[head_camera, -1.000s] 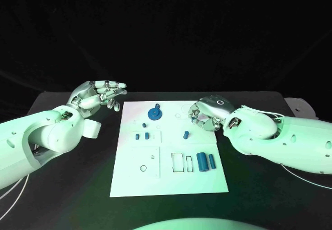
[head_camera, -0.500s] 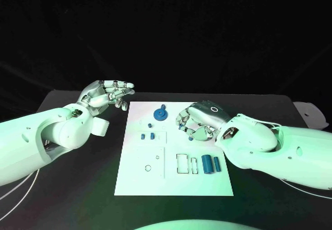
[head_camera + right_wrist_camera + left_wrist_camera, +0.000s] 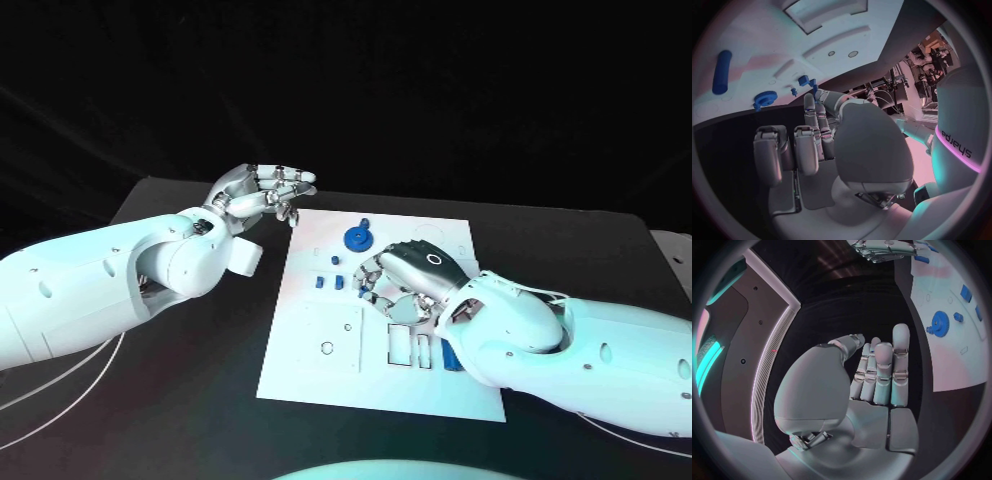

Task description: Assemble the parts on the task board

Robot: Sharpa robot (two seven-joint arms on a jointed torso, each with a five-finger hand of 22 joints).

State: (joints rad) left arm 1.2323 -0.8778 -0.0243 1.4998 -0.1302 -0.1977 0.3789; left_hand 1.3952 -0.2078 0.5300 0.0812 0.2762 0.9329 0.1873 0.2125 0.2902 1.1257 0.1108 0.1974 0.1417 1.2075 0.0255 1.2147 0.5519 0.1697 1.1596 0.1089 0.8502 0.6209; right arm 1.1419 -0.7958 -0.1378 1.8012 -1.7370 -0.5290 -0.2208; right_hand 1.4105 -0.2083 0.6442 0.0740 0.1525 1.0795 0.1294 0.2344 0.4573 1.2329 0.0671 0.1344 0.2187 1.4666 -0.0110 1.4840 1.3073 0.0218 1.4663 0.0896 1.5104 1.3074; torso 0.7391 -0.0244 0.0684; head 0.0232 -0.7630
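The white task board (image 3: 310, 370) lies in the middle of the black table. A blue gear (image 3: 358, 238) sits near its far edge, with small blue pieces (image 3: 320, 282) below it. My right hand (image 3: 411, 275) hovers over the board's middle, fingers partly curled downward, a small blue piece held between its fingertips. The right wrist view shows its palm (image 3: 817, 165) bare, and beyond it the board (image 3: 761, 45), a blue cylinder (image 3: 721, 71) and the gear (image 3: 765, 98). My left hand (image 3: 267, 192) is raised by the board's far left corner, fingers (image 3: 882, 370) close together and holding nothing.
Rectangular recesses (image 3: 400, 343) and a small ring mark (image 3: 327, 348) lie in the board's near half. A blue cylinder (image 3: 449, 356) peeks out beside my right forearm, which covers the board's right edge. Bare black table (image 3: 173, 400) lies to the left.
The camera has shifted. Relative to the board, my right hand has moved from its far right edge over its middle, covering a small blue piece. The left hand stays by the far left corner.
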